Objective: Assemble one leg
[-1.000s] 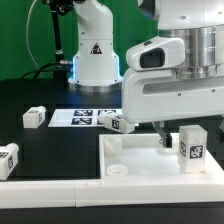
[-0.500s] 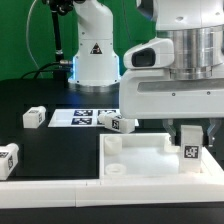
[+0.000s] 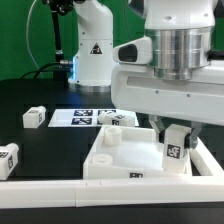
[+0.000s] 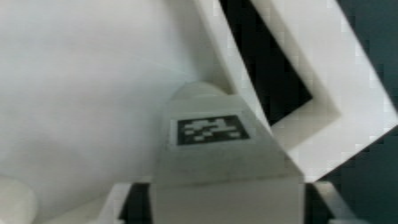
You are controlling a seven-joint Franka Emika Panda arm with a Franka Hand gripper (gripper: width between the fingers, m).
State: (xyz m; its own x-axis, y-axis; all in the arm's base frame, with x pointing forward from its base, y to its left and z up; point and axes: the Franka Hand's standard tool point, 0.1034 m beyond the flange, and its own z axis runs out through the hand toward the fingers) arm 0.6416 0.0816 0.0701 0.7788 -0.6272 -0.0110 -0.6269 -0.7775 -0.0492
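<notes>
Over the white tabletop tray (image 3: 115,160), toward the exterior view's right, the gripper (image 3: 176,137) hangs with its jaws narrowed on the leg (image 3: 174,148), one dark finger (image 3: 161,132) on each side of the tagged block. The leg stands upright, tag facing the camera, its foot down inside the tray near that side's wall. The wrist view confirms the grip: the leg (image 4: 217,150) fills the gap between the fingers, tray surface (image 4: 89,90) beneath. The tray itself sits tilted. Behind the tray lies the marker board (image 3: 82,117). Left of the tray, well apart, two loose legs (image 3: 34,117) (image 3: 9,160) rest on the black table (image 3: 40,145).
</notes>
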